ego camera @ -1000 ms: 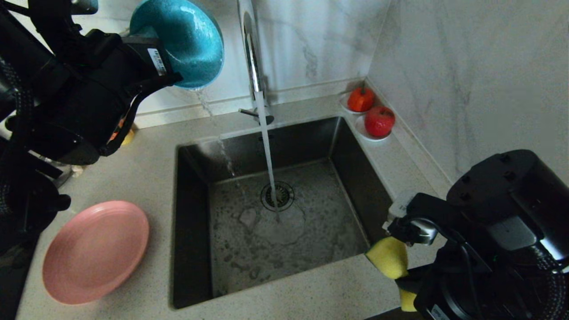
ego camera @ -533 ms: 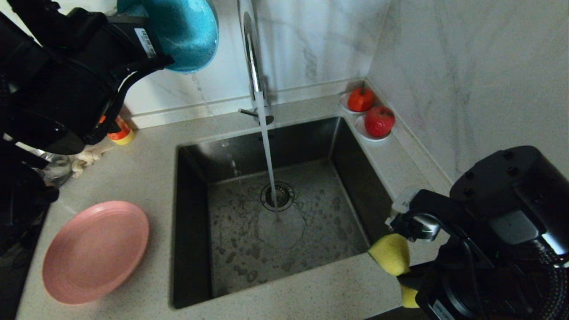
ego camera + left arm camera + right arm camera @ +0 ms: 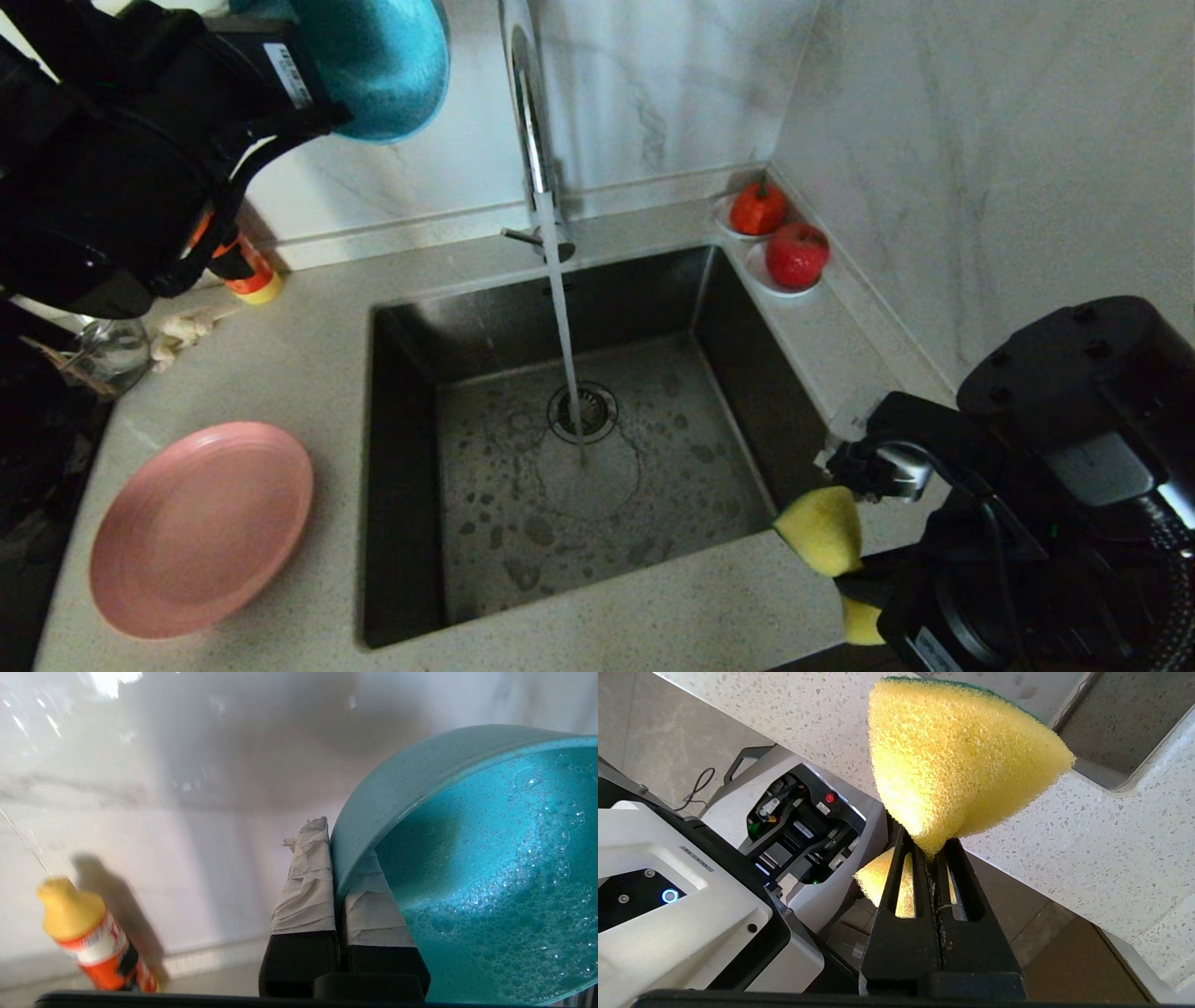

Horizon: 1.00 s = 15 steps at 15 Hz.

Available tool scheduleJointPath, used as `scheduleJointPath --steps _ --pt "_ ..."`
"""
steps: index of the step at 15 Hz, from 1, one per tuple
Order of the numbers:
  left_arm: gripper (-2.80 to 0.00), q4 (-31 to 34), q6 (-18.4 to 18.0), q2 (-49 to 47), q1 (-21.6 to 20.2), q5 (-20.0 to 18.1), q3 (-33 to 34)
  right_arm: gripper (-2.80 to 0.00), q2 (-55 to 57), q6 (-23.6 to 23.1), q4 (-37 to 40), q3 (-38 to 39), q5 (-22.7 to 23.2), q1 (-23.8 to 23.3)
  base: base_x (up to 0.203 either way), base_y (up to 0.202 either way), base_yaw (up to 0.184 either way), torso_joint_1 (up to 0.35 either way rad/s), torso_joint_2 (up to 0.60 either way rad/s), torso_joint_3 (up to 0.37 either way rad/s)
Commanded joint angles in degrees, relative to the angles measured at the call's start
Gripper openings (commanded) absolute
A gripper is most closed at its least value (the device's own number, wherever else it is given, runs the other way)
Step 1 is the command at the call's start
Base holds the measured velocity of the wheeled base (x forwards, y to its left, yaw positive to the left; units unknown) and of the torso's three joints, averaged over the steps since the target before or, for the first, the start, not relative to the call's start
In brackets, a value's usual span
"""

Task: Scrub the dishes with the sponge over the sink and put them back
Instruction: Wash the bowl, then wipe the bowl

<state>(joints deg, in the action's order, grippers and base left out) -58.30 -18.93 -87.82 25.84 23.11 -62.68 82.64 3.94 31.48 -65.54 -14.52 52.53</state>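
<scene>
left wrist view: suds (image 3: 528,868) inside teal bowl (image 3: 467,858).

A speckled teal round bowl (image 3: 490,868) carries white suds. The round matte plate (image 3: 201,527) is plain pink. The foam sponge (image 3: 952,760) is yellow with a dark green edge. The speckled stone desk (image 3: 653,616) is beige, around a dark steel sink (image 3: 420,523).

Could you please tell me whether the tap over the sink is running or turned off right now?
Running: a steady stream falls from the tap into the sink, landing by the drain strainer.
</scene>
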Motion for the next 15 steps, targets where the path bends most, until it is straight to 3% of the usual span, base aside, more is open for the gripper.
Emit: scheduleJointPath --steps 1,5,9,11,15 --pt "-2.80 3.92 0.06 0.09 0.00 0.23 2.53 -2.80 -0.55 0.02 0.16 -0.03 0.22 0.14 0.000 0.000 0.000 0.000 0.00 0.000" --pt "-2.80 17.53 0.14 2.18 0.02 -0.26 3.35 -2.80 -1.79 0.22 0.33 -0.21 3.88 1.30 0.000 0.000 0.000 0.000 0.00 0.000" --pt "-2.80 32.28 0.12 9.83 0.18 -5.10 4.16 -2.80 -4.68 2.31 2.15 -2.23 12.00 2.57 0.000 0.000 0.000 0.000 0.00 0.000" --pt "-2.80 33.84 -0.05 11.74 1.30 -7.15 7.29 -2.80 -5.63 3.59 6.47 -5.94 18.65 3.61 0.000 0.000 0.000 0.000 0.00 0.000" --pt "-2.80 33.84 0.05 15.18 6.32 -6.94 15.01 -2.80 -4.73 11.33 13.66 -17.04 31.61 6.21 0.000 0.000 0.000 0.000 0.00 0.000"
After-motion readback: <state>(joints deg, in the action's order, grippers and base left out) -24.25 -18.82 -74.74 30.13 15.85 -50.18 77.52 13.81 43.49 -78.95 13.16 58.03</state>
